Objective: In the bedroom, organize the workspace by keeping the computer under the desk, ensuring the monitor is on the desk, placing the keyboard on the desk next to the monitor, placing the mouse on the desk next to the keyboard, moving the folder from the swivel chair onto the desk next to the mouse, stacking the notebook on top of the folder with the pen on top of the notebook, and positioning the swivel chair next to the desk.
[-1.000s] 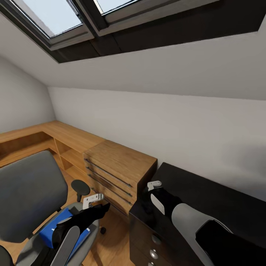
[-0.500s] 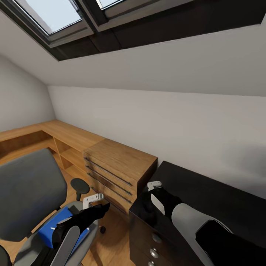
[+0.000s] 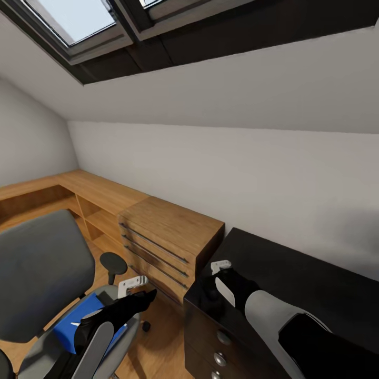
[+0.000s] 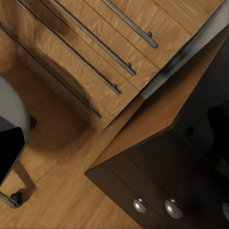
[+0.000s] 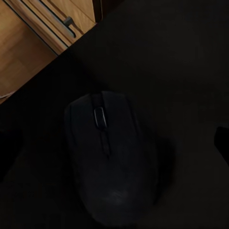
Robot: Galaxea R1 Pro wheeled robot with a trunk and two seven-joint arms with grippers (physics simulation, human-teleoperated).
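While the right gripper (image 3: 221, 273) hangs over the near corner of the desk (image 3: 295, 279), the right wrist view looks straight down on a black mouse (image 5: 112, 162) lying flat on the glossy black top, with dark finger shapes at the two sides of that picture, well apart from the mouse, so the jaws look spread wide and empty. The mouse should be light, rigid and smooth, likely to skate on the slick surface if nudged; its narrow flanks either side of the scroll wheel (image 5: 99, 117) seem the best place to pinch. No brand, label or writing can be read on it or anywhere else. The left gripper (image 3: 134, 287) hovers above the floor between the swivel chair (image 3: 42, 273) and the desk, beside the blue folder (image 3: 73, 323) lying on the seat; whether its fingers are spread or closed I cannot tell. The folder looks thin, stiff and light, best taken by an overhanging edge. A thin white pen (image 3: 87, 319) appears to lie on it. Between chair and desk stands a light wooden drawer unit (image 3: 168, 237).
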